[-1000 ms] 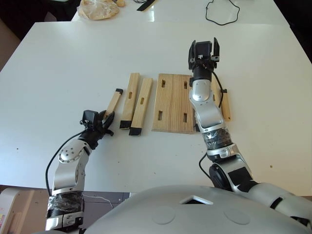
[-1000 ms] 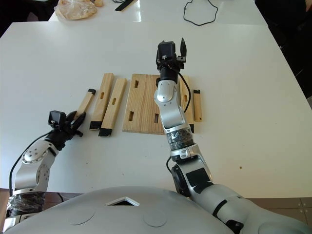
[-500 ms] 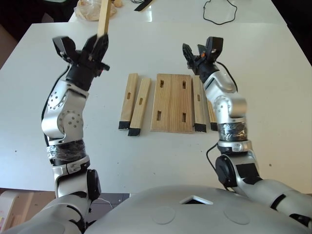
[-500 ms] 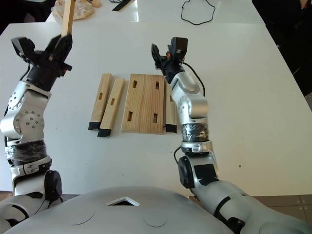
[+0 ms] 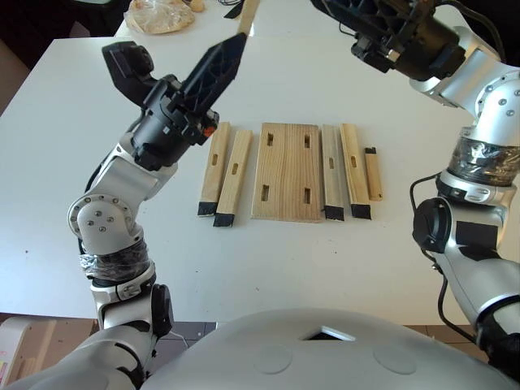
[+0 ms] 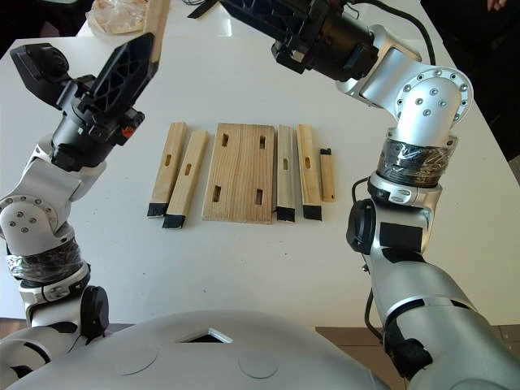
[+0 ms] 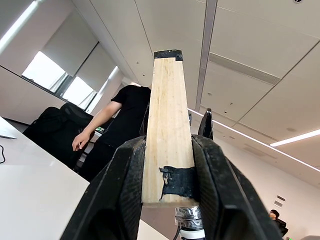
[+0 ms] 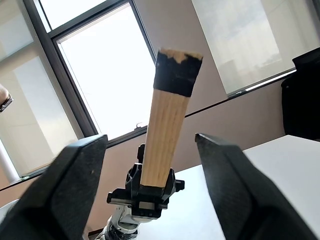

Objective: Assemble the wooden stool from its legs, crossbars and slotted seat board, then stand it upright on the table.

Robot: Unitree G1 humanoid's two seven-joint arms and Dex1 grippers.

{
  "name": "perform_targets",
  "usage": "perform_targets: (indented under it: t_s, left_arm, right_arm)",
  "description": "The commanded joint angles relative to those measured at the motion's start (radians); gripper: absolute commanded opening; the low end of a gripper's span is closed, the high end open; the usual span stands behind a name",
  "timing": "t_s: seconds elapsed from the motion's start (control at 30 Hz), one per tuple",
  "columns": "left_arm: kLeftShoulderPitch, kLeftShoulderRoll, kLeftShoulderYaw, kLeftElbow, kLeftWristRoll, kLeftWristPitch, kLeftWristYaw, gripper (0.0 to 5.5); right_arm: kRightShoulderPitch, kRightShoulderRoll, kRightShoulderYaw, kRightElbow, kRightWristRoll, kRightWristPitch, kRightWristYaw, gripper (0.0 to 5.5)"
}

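Head view first: the left gripper (image 5: 231, 50) is up high over the surface (image 5: 284, 89), fingers clenched on a wooden stick (image 5: 246, 15) that pokes out toward the far edge. The right gripper (image 5: 349, 12) hangs high too, above the far right side. Down on the surface the seat board (image 5: 284, 171) lies flat, slots showing. Two slotted bars (image 5: 215, 162) lie just beside it on its left, and three more pieces (image 5: 353, 166) on its right, the outermost the shortest.

Left wrist view: both fingers (image 7: 127, 190) squeeze the stick's black-taped end, ceiling behind it.

Right wrist view: the right fingers (image 8: 80, 190) stand spread wide, gripping nothing. Between them, farther off, is the left gripper with its stick.
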State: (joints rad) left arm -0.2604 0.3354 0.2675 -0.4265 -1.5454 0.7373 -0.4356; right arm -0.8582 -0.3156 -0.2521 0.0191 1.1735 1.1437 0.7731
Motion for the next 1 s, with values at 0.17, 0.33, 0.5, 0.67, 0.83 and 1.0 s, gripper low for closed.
perform_targets:
  t_s: [0.17, 0.33, 0.5, 0.67, 0.83, 1.0]
  left_arm:
    - [0.032, 0.047, -0.021, -0.024, -0.010, 0.026, -0.041, 1.32]
    - [0.049, 0.061, -0.039, -0.024, -0.004, 0.032, -0.057, 1.32]
    - [0.074, 0.068, -0.066, -0.019, 0.030, 0.039, -0.071, 1.32]
    - [0.085, 0.078, -0.068, -0.017, 0.039, 0.043, -0.077, 1.32]
    - [0.091, 0.091, -0.070, -0.007, 0.054, 0.046, -0.090, 1.32]
    - [0.091, 0.100, -0.081, 0.022, 0.118, 0.039, -0.092, 1.32]
  right_arm:
    - [-0.026, -0.007, 0.004, -0.010, 0.038, 0.029, -0.046, 3.23]
    - [-0.023, -0.006, 0.008, -0.016, 0.050, 0.027, -0.064, 3.23]
    - [-0.023, -0.005, 0.009, -0.018, 0.056, 0.022, -0.078, 2.51]
    - [-0.014, -0.003, 0.004, -0.022, 0.061, 0.016, -0.096, 1.85]
    - [-0.004, -0.002, 0.000, -0.028, 0.064, 0.011, -0.110, 1.40]
    - [0.015, -0.007, -0.006, -0.046, 0.079, 0.015, -0.109, 1.39]
